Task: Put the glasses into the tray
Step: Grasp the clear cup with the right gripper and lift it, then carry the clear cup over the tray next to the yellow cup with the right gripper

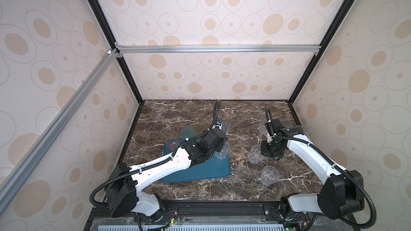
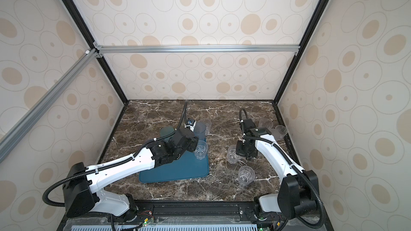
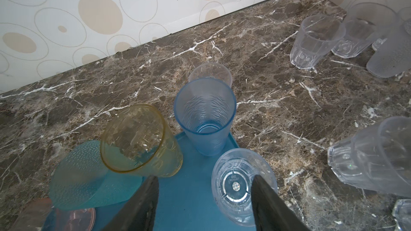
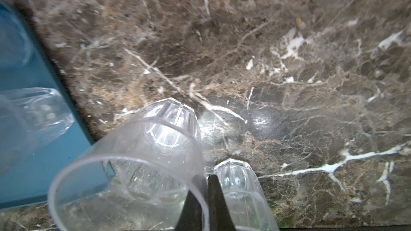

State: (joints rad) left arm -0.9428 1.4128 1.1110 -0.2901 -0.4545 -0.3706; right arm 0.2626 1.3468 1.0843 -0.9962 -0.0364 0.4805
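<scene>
A dark brown, white-veined marble tabletop (image 1: pixel 178 112) is enclosed on three sides by cream walls (image 1: pixel 211 18) printed with beige ovals. Black corner posts (image 1: pixel 130 78) rise from its far corners, and a silver rail (image 1: pixel 218 48) crosses above its far edge.

I've got bare room on the near right part of the flat teal-blue plastic tray (image 1: pixel 211 170). Tall tinted see-through tumblers (image 3: pixel 205 116) crowd its far edge, and short clear faceted tumblers (image 1: pixel 269 175) dot the brown marble tabletop (image 1: pixel 242 118) to its right.
</scene>
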